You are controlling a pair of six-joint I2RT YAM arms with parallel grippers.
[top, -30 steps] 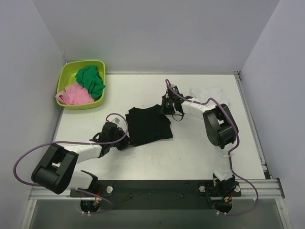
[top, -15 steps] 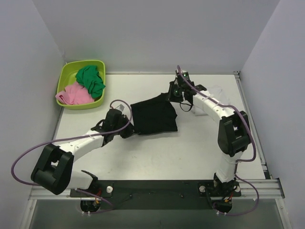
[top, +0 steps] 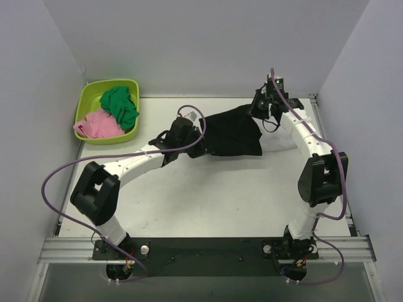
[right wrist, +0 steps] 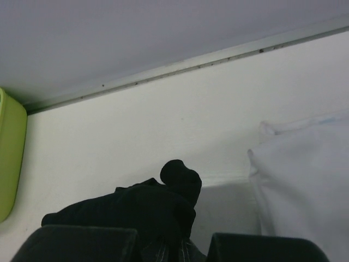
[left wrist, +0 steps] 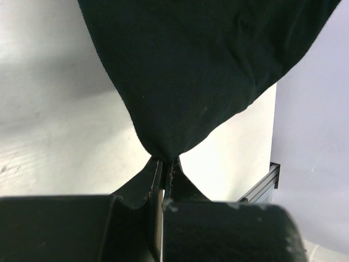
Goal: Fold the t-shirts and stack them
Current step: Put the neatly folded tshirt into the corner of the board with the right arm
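The black t-shirt [top: 233, 132], folded, hangs stretched between both grippers above the back right of the table. My left gripper [top: 192, 133] is shut on its left corner, and the left wrist view shows the cloth [left wrist: 191, 65] bunching into the closed fingertips [left wrist: 163, 162]. At the shirt's far right corner near the back wall, my right gripper [top: 260, 112] is shut on a wad of black cloth [right wrist: 142, 210]. The white t-shirt [right wrist: 305, 180] lies flat on the table just right of the right gripper. In the top view the black shirt and right arm mostly cover it.
A lime-green tub [top: 85, 100] at the back left corner holds a green cloth [top: 119, 104] and a pink cloth [top: 97, 126]; its edge [right wrist: 8, 158] shows in the right wrist view. The back wall stands close behind the right gripper. An aluminium rail [left wrist: 262, 183] edges the table's right side.
Both grippers have carried the black t-shirt up off the table's middle, toward the back right and the white t-shirt. The shirt now hangs stretched between them.
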